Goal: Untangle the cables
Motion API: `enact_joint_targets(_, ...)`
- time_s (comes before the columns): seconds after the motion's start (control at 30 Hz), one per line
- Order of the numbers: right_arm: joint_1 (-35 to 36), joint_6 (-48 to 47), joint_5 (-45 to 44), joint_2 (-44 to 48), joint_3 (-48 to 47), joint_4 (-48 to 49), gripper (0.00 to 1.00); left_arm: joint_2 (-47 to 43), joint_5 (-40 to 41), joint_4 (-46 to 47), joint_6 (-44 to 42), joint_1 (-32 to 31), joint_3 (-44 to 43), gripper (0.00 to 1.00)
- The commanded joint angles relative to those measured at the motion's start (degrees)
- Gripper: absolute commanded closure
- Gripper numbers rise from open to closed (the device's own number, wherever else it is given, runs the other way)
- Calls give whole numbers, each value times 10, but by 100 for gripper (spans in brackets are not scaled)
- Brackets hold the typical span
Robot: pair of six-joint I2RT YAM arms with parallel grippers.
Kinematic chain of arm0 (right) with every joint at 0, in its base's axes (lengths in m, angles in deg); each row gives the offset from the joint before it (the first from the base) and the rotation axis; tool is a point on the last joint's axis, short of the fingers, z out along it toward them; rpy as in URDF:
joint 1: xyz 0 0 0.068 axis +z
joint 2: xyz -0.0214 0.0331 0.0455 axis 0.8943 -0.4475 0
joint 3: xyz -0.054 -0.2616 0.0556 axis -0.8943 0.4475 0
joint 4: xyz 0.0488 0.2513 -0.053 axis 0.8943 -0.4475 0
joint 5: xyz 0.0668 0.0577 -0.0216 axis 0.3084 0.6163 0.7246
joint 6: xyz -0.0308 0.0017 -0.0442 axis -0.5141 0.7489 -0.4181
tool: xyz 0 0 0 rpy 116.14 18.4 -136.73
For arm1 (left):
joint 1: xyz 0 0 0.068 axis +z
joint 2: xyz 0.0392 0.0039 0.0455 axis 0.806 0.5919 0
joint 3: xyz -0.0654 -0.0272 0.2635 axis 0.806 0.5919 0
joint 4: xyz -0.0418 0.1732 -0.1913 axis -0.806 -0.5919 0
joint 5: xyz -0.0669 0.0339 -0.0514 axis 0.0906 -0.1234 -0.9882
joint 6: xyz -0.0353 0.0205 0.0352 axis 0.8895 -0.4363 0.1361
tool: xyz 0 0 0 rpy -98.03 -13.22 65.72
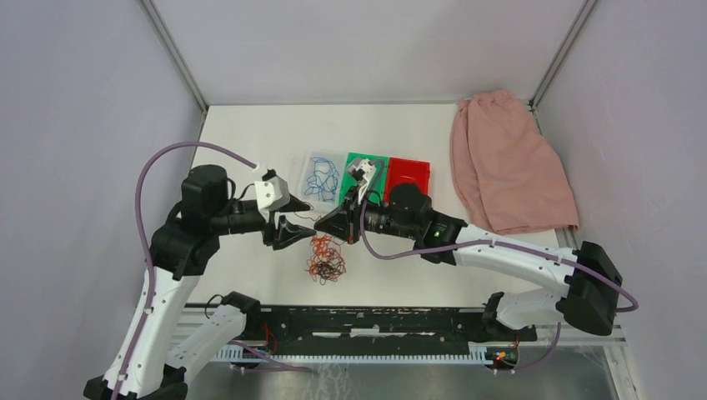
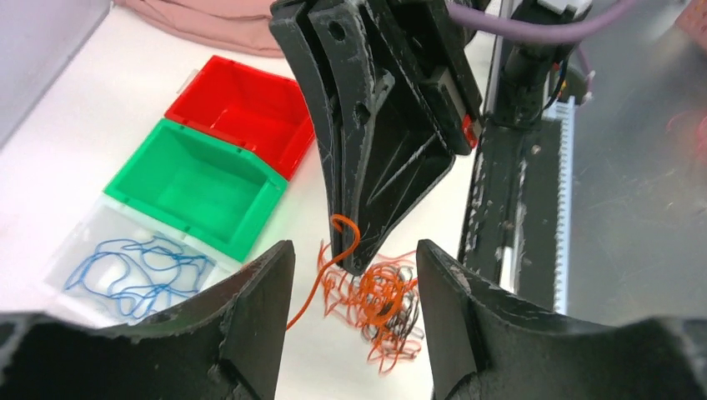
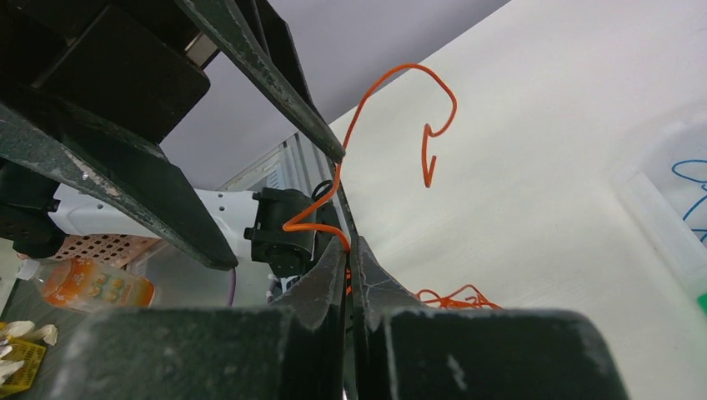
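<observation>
The table [image 1: 250,142] bears a pink cloth [image 1: 508,167] at its far right. A clear bin [image 1: 310,160], a green bin [image 2: 196,183] and a red bin [image 1: 408,177] stand in a row at mid-table, with blue cables [image 1: 321,179] coiled in the clear one. The left gripper [image 2: 354,246] hangs with its jaws wide apart. The right gripper [image 3: 348,250] is clamped on an orange strand [image 3: 392,75]. Just nearer than the bins, the cables [image 1: 325,260] lie knotted, longer front to back. The strand rises from them and hooks past the tips.
</observation>
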Motion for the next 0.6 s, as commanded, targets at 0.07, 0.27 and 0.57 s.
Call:
enact_joint_targets(0.07,3,-4,12,29,-27,-23,96,-1,28,-130,-255,-3,-63,36)
enact_joint_targets(0.27,6,-13,17,18,-57,-75,97,-11,41,-120,-328,-3,-56,36)
enact_joint_targets(0.57,18,-17,18,-13,-91,-102,97,12,44,-117,-330,-3,-34,42)
